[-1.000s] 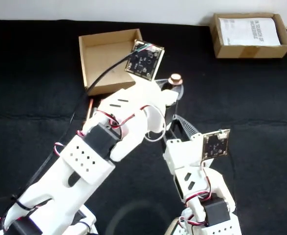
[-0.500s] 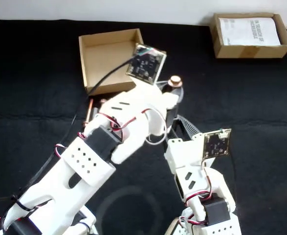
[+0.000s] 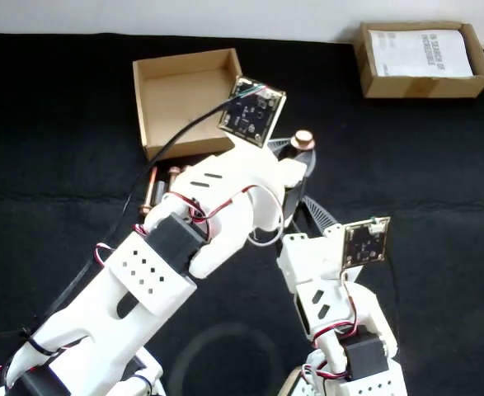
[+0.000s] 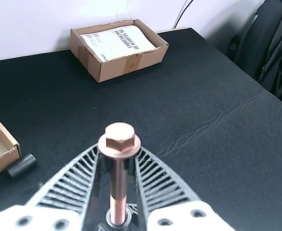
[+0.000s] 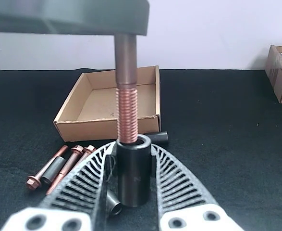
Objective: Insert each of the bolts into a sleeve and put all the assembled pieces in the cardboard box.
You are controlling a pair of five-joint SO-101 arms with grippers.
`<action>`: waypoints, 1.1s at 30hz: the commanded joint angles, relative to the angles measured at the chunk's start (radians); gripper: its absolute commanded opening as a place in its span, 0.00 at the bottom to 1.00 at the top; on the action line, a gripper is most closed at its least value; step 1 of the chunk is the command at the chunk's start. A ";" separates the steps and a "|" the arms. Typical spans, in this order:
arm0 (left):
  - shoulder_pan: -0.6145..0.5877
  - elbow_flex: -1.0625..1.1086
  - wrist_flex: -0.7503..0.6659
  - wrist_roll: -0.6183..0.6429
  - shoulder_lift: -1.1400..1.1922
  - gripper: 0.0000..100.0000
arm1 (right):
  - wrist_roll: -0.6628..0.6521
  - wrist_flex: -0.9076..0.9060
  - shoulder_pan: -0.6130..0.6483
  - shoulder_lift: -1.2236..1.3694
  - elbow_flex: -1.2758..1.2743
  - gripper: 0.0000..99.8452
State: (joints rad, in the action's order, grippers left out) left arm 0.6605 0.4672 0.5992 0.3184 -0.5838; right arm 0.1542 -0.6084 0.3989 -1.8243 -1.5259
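Right wrist view: right gripper (image 5: 132, 155) clamps the sleeve (image 5: 133, 175), left gripper (image 4: 119, 153) holds the bolt (image 5: 126, 113) at its mouth. Cardboard box (image 5: 72, 103) looks empty; other bolts (image 5: 59, 168) wait.

Black table (image 3: 439, 165) bears the cardboard box (image 3: 180, 95), another box (image 3: 415, 87), bolts (image 5: 59, 167), a sleeve (image 4: 21, 165).

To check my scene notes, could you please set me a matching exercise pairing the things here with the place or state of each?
Things:
1 upright bolt
2 black sleeve
3 loose bolts
4 open cardboard box

Places or states:
A held in the right gripper
B lying flat in front of the box
C held in the left gripper
D open-topped, nothing seen inside

Pairs: 1-C, 2-A, 3-B, 4-D
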 commanded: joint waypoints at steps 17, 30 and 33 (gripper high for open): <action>0.031 0.062 0.069 -0.071 -0.036 0.01 | 0.008 0.025 -0.013 -0.001 0.008 0.01; 0.039 0.013 0.497 -0.196 -0.039 0.29 | 0.005 0.048 -0.015 -0.001 0.015 0.01; 0.039 -0.067 0.626 -0.196 -0.039 0.30 | -0.043 0.059 -0.015 -0.001 0.010 0.01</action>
State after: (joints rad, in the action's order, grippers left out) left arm 0.6836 0.4641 1.0963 0.1266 -0.6038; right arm 0.1496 -0.6007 0.4020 -1.8243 -1.5259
